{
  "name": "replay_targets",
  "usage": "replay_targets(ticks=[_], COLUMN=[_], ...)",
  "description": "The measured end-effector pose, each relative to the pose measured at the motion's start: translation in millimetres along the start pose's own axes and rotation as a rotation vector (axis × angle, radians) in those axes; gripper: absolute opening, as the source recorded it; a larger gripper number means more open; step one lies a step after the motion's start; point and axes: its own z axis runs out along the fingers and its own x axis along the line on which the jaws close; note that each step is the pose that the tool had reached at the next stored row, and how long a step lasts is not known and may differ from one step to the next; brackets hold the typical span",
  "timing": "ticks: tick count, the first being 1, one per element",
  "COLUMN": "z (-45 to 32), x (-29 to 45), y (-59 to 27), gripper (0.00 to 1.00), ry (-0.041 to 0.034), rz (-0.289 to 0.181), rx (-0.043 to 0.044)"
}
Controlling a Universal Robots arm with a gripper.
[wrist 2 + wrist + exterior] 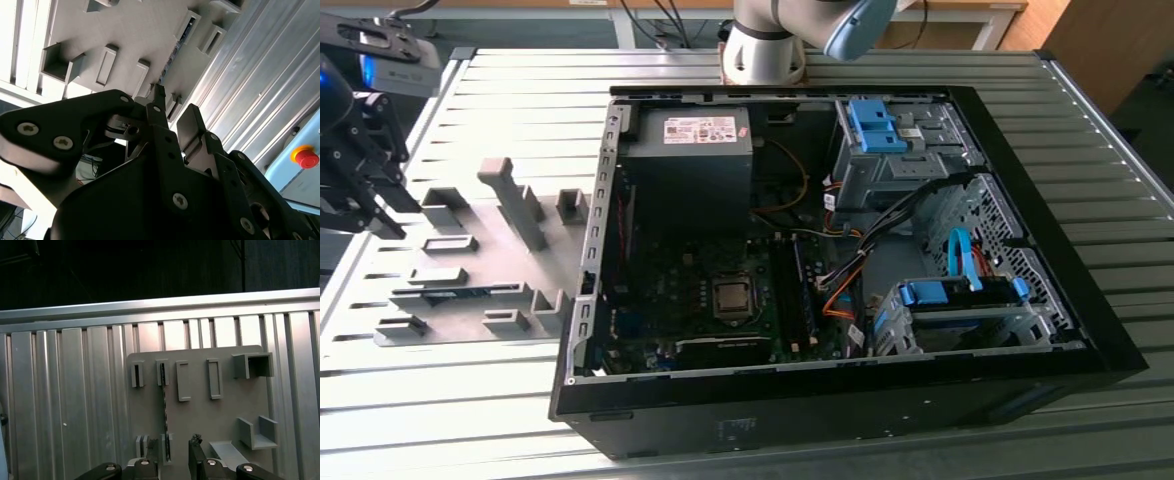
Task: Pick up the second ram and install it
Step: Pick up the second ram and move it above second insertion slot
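Gripper [174, 114]: fingers [190, 122] spread, nothing between them.
Ram [163, 405]: on edge in the fixture [200, 422] slots, just beyond the fingertips, ungripped.
Case [787, 420]: open, well away from the fingers.

A ribbed aluminium tabletop [1081, 130] carries an open black desktop computer case [854, 420] lying on its side. Inside it sit a dark grey power supply box [687, 170] with a white label, a square silver processor socket [732, 297], orange and black cables [834, 290] and blue plastic drive brackets [874, 125] (two sets, well apart). Just beside the case, on the exterior view's left, lies a flat grey plastic fixture plate [494, 265] with raised slotted blocks. A red round push button [306, 158] shows in the second wrist view.
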Motion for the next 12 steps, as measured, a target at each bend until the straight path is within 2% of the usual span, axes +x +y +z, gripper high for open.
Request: replay_targets(ticks=[12], z=[2.3], x=[0.1], y=[0.0], gripper=[0.37], ry=[0.0002], rz=[0.0], rx=[0.0003])
